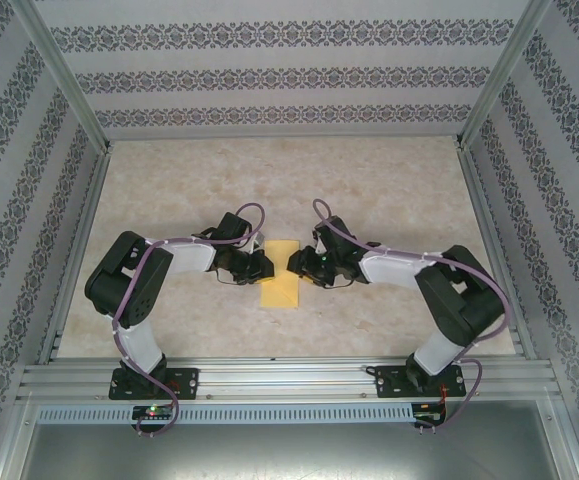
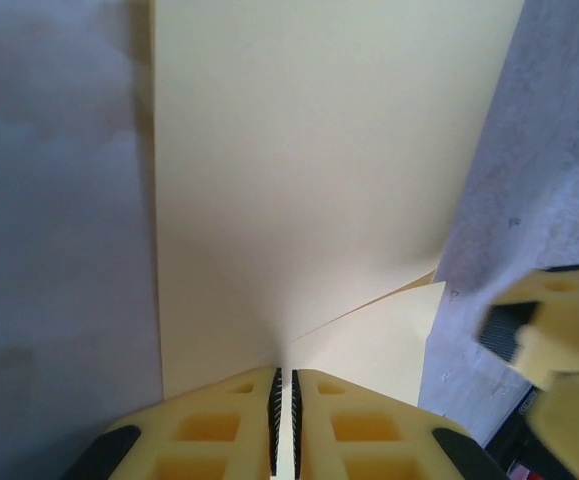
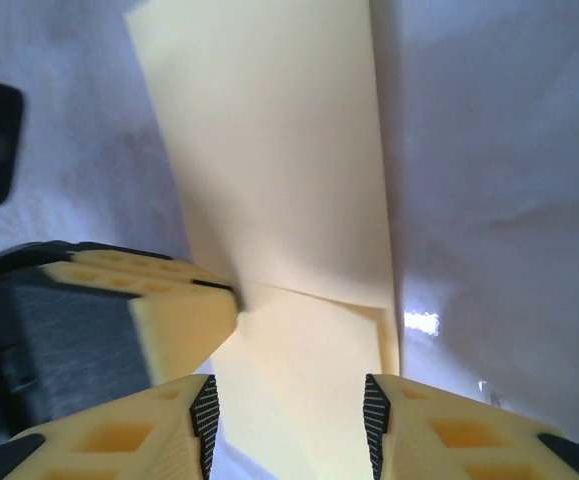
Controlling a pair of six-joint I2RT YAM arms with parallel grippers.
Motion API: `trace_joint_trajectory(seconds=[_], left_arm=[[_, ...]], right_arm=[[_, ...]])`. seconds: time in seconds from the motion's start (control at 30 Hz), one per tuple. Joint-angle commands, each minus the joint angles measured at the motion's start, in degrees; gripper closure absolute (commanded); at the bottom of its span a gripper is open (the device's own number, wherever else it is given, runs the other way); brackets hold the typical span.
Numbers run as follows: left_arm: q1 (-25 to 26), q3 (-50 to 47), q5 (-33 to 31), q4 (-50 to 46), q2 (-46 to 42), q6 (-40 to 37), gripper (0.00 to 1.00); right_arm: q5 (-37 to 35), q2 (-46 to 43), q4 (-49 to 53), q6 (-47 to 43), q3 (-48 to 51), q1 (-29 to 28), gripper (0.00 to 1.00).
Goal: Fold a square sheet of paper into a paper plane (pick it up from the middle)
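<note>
Left gripper (image 2: 284, 378) pressed together, pinching the paper (image 2: 309, 180) edge at bottom centre, probably to anchor the fold. Right gripper (image 3: 289, 392) spread, straddling the opposite edge, likely set to crease. Paper lies mid-frame on the tabletop (image 1: 389, 190), between both.

**Sheet of paper** (image 1: 279, 277): plain yellow-orange from above, paler cream-yellow in both wrist views, unprinted.

**Table** (image 1: 399, 200): beige with faint marbled veining. It reads grey-violet in the wrist views.

**Walls** (image 1: 289, 75): white, crossed by bands of dark grey floral lace pattern.

**Frame rails** (image 1: 289, 380): bare silver metal.

**Left arm** (image 1: 129, 285) and **right arm** (image 1: 459, 300): black joints and white links.

**Cables** (image 1: 253, 206): mauve.

**Left gripper** (image 2: 284, 380) and **right gripper** (image 3: 289, 390): yellow fingers. The pads (image 3: 205, 410) are black and finely ribbed.
</note>
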State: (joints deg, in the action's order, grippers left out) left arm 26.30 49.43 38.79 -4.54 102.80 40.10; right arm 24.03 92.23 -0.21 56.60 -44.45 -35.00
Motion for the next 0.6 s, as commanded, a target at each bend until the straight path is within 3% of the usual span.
trace_joint_trajectory(seconds=[0.0,0.57], left_arm=[[0.5,0.58,-1.87,-3.91,-0.95,-1.43,0.84],[0.5,0.92,-1.35,-3.64,-0.68,-1.11,0.84]], right_arm=[[-2.58,-3.52,3.97,-0.82,1.84,0.2,0.54],[6.65,3.61,-5.05,3.76,4.24,-2.67,0.59]])
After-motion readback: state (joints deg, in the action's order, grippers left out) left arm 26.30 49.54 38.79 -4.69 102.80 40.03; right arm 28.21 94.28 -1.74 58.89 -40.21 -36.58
